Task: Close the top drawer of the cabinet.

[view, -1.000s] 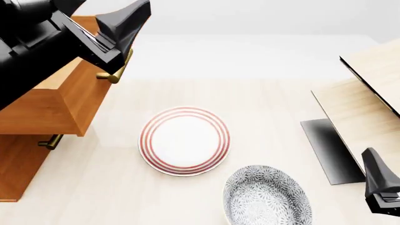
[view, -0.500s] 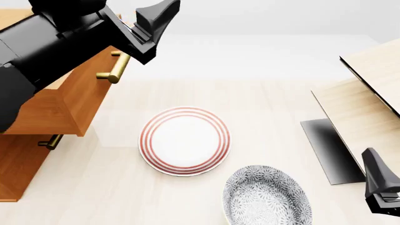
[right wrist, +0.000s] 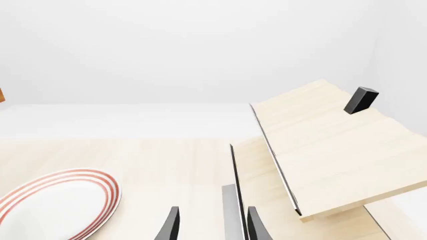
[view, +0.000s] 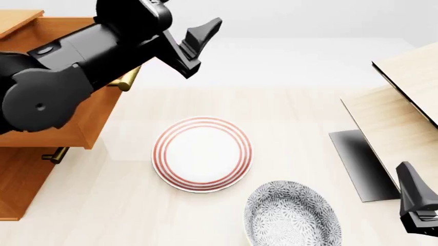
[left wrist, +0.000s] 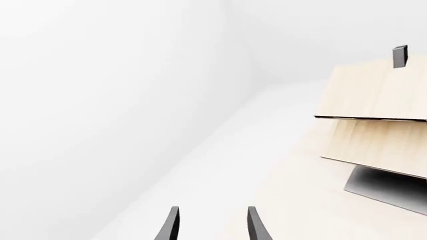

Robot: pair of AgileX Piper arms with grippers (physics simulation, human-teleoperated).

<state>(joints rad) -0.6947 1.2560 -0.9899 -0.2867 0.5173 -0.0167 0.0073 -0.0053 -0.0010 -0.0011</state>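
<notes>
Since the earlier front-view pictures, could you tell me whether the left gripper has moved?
Yes. The left gripper has swung rightward and away from the top drawer, now sitting higher and further right of its brass handle.

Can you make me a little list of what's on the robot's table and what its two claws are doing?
top drawer: pulled out, still open
cabinet: orange-brown wood, at the table's left
left gripper: in the air beside the top drawer, jaws apart, holding nothing
right gripper: low at the right edge, jaws apart, holding nothing
red-ringed plate: middle of the table
grey patterned bowl: nearer the arms than the plate
pale wood unit: on the right
</notes>
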